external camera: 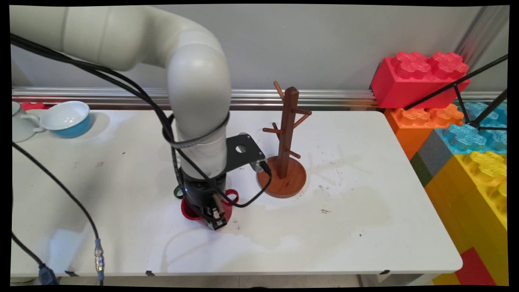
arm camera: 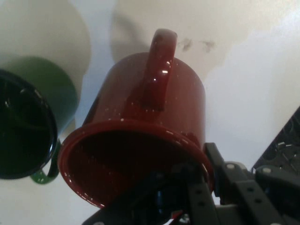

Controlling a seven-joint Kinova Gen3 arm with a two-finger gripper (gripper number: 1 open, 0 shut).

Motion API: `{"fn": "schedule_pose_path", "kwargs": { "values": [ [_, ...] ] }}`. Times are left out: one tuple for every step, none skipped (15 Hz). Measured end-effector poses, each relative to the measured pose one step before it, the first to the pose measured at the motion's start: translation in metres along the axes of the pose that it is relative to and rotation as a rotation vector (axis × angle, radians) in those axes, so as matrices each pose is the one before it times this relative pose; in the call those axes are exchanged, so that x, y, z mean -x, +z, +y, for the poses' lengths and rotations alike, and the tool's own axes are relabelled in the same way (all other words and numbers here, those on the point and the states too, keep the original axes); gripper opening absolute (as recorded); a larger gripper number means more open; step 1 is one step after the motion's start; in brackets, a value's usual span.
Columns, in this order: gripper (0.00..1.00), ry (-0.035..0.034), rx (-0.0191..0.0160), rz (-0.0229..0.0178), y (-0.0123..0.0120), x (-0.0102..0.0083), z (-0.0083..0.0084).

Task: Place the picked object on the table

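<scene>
A dark red mug (external camera: 189,211) is tipped to one side over the white table (external camera: 365,211) left of centre, its handle (external camera: 232,197) pointing right. My gripper (external camera: 217,221) comes straight down onto it and hides most of it. In the hand view the red mug (arm camera: 150,108) fills the middle. My gripper (arm camera: 204,173) is shut on its rim, one finger inside and the other outside, opposite the handle side. A dark green mug (arm camera: 28,122) stands right beside it, and in the main view only a little of the green mug (external camera: 178,191) shows behind the wrist.
A wooden mug tree (external camera: 286,134) with bare pegs stands on its round base just right of the arm. A blue-and-white bowl (external camera: 67,117) and a white mug (external camera: 20,125) sit at the far left back. Big toy bricks (external camera: 421,77) are stacked beyond the table's right edge.
</scene>
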Motion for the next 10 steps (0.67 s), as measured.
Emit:
{"fn": "schedule_pose_path", "kwargs": {
  "values": [
    [0.0,-0.00273,0.00197,-0.00441,0.00265,-0.00309,0.00129],
    [0.0,-0.00503,0.0032,-0.00502,0.00306,-0.00301,0.00173],
    [0.0,-0.00479,0.004,-0.00297,0.00279,-0.00301,0.00179],
    [0.0,-0.00363,0.00373,-0.00145,0.00226,-0.00255,0.00164],
    [0.0,-0.00436,0.00266,-0.00053,0.00199,-0.00258,0.00114],
    [0.0,-0.0052,0.00269,0.00093,0.00228,-0.00325,0.00112],
    [0.0,-0.00452,0.00102,0.00137,0.00146,-0.0023,0.00044],
    [1.0,-0.00482,0.00033,0.00326,0.00143,-0.00269,-0.00002],
    [1.0,-0.00523,0.00032,0.00517,0.00124,-0.00264,-0.0003],
    [1.0,-0.00421,0.00023,0.00484,0.00101,-0.00217,-0.0004]
  ]
}}
